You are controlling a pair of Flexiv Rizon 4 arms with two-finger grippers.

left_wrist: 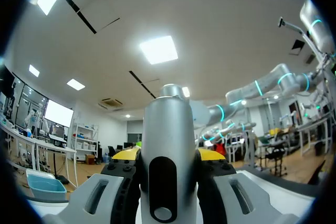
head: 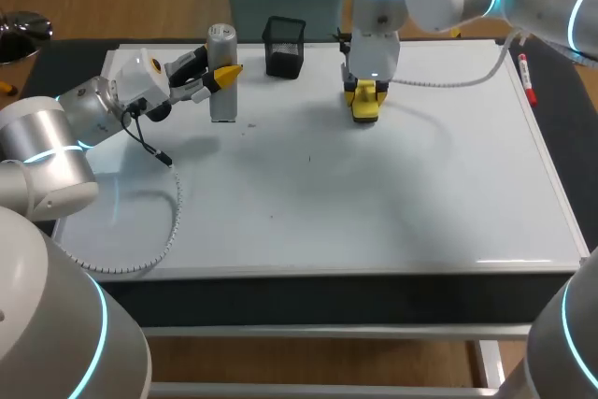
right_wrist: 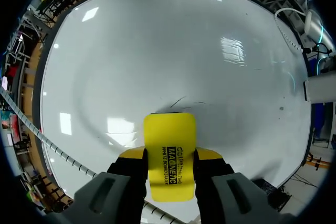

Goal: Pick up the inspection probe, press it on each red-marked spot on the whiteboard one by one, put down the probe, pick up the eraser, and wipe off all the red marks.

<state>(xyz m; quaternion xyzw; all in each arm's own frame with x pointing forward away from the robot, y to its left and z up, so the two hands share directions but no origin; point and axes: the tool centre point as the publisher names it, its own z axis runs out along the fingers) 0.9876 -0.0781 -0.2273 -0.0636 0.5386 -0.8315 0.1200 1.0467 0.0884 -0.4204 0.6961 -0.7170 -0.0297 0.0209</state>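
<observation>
Two tools loaded. Our left tool point(head: 224, 75) pinches the probe point(left_wrist: 168, 129) upright at the whiteboard's point(head: 374, 193) back-left, we judge clear of the wiping path; our right tool point(right_wrist: 169, 155) clamps the eraser point(right_wrist: 169, 129) flat on the board for wiping.

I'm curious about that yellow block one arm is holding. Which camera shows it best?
The right wrist view: the eraser sits large and face-on between the right arm's fingers. The head view shows it small, partly hidden under that arm. The left wrist view misses it, showing the probe instead.
</observation>
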